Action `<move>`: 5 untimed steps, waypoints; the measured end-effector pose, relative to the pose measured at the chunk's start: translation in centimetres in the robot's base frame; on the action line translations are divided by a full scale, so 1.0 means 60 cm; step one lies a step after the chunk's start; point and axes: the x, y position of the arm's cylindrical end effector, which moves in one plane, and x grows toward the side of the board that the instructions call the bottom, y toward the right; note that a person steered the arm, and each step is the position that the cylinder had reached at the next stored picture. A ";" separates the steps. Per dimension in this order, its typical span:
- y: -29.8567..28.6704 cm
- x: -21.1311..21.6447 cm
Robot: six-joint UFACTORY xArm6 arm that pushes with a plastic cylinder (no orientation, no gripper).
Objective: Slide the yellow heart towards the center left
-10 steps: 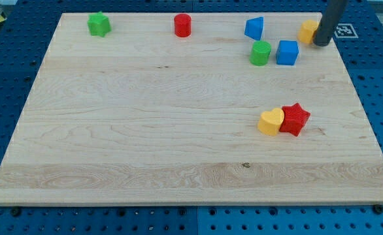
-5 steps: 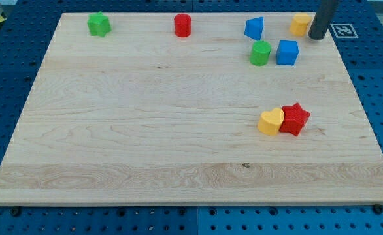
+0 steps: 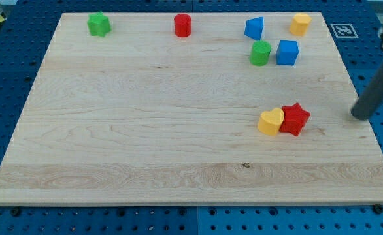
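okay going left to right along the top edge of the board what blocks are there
Green star block → red cylinder block → blue triangular block → yellow block. My tip is lower, at the board's right edge.

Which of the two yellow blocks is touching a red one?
The yellow heart, low on the view's right, pressed against the red star. The other yellow block sits alone at the view's top right corner.
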 end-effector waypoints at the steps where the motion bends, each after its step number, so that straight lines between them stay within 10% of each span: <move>1: -0.020 0.070; 5: -0.275 0.002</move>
